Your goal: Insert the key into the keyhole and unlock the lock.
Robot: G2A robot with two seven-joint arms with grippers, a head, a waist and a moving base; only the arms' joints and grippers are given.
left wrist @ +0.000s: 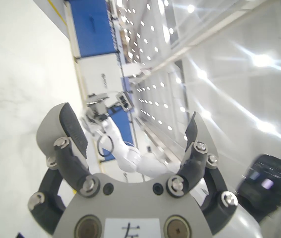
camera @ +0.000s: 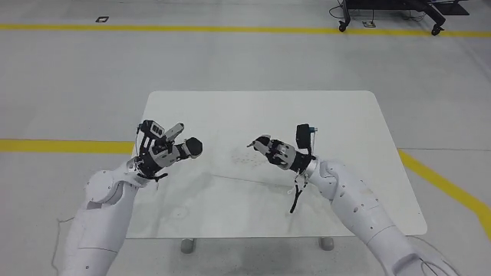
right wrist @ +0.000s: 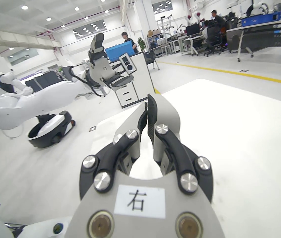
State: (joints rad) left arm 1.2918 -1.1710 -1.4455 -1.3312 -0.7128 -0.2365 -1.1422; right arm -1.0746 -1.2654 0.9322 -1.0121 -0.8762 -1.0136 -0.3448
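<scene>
While both arms hang above the white table point(camera: 230, 199) in the top view, the left gripper point(camera: 163, 130) sits by the table's left edge and the right gripper point(camera: 257, 143) nearer the middle. They are turned roughly toward each other and well apart. From up here I can't call either jaw state for sure, and where the lock lies I cannot tell. Over to the left wrist view, which settles one side: the fingers point(left wrist: 72, 130) are spread wide, with nothing held and the hall ceiling between them. The tool is tilted up and away from the table, with the right arm far off beyond it. Now the right wrist view, and it's the opposite story: the pads point(right wrist: 152, 115) are pressed together, as narrow as they go. The thin key is pinched between them. The tabletop runs on beyond, and the left gripper is raised across the way, tip up. My read is that we're just past the pick-up of the key, with insertion and the turn all to come. The next move, I'd say, calls for bringing the grippers together and closing the left one on the key before the right jaws part. Then one tool holds the key while the other steadies the lock, so blade and keyhole line up.
</scene>
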